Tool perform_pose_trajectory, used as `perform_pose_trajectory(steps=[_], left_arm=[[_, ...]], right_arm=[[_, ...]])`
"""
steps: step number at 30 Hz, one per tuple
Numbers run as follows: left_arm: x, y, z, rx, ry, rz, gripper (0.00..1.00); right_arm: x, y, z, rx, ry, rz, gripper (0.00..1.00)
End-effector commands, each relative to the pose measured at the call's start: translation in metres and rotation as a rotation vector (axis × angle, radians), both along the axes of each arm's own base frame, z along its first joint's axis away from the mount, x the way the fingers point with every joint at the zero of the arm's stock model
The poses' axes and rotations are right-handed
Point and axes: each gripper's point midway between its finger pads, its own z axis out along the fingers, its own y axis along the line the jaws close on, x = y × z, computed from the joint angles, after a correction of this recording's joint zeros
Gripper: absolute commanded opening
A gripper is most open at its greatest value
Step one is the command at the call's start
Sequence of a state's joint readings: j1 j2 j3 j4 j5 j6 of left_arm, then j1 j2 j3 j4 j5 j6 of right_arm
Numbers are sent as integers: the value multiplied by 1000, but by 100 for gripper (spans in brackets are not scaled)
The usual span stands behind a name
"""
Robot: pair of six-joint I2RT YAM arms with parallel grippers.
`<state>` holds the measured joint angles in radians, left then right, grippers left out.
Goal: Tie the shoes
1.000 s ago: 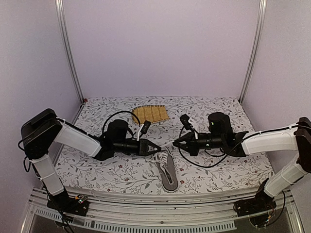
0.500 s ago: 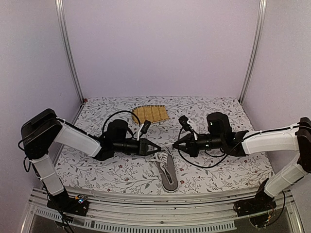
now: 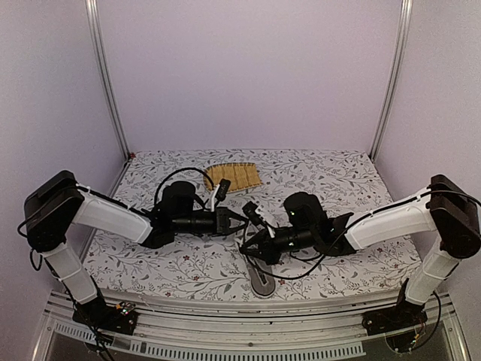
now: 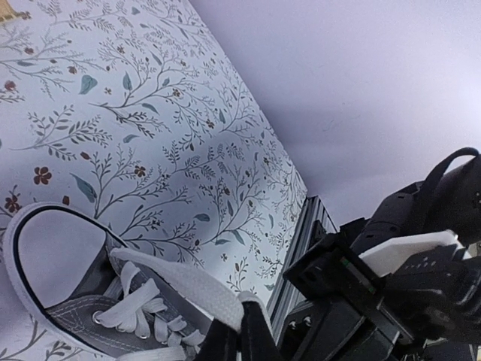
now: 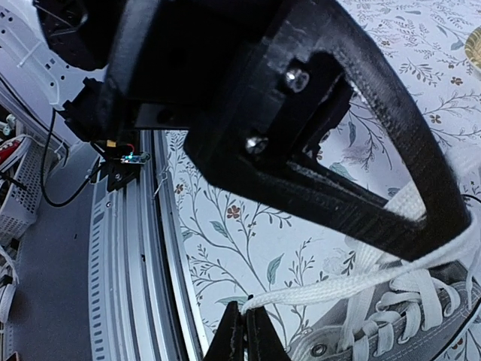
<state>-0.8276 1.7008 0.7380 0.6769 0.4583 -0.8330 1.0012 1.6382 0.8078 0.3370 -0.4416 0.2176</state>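
Note:
The small grey sneaker (image 3: 261, 272) with white sole lies on the floral table near the front edge, between the arms. My left gripper (image 3: 243, 219) hovers just behind it, shut on a white lace (image 4: 180, 282) that runs up from the shoe (image 4: 83, 304) into its jaws (image 4: 240, 335). My right gripper (image 3: 245, 253) has reached across over the shoe's left side and is shut on the other white lace (image 5: 361, 289), pulled taut from the shoe (image 5: 409, 335) to its fingertips (image 5: 244, 325). The two arms cross close together.
A yellow woven bamboo mat (image 3: 234, 175) lies at the back centre of the table. The metal front rail (image 5: 128, 248) runs close beneath the right gripper. The left gripper's black finger (image 5: 353, 143) fills the upper right wrist view. Black cables loop beside both wrists.
My right gripper has swung left and toward the front, crossing over the shoe with its lace. My left gripper has risen slightly, still holding its lace.

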Motion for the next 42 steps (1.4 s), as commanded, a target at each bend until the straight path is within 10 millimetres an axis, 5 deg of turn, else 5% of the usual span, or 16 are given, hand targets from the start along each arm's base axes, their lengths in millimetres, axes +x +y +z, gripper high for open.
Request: perform_pose_trajectory(steps=[1,11,19,24,35,42], left_arm=[[2,0,6,-18,8,34,0],[2,4,9,-8,13,54,0],[5,4,2,28,32,70,0],[7,4,-4,59,24,79,0],[11,3,-6,97,-14,88,0],[9,0,-3,96,-17,77,0]], right_arm=[[24,17,1,0,-19,-125,2],[82,-4,-27,-159,-131,-493,2],[102,-14,-18,-231,-319,-620,2],[98,-16,-7,-224,-387,-604,2],[36,6,21,-28,-262,-274,2],[37,2,16,-18,-305,-279,2]])
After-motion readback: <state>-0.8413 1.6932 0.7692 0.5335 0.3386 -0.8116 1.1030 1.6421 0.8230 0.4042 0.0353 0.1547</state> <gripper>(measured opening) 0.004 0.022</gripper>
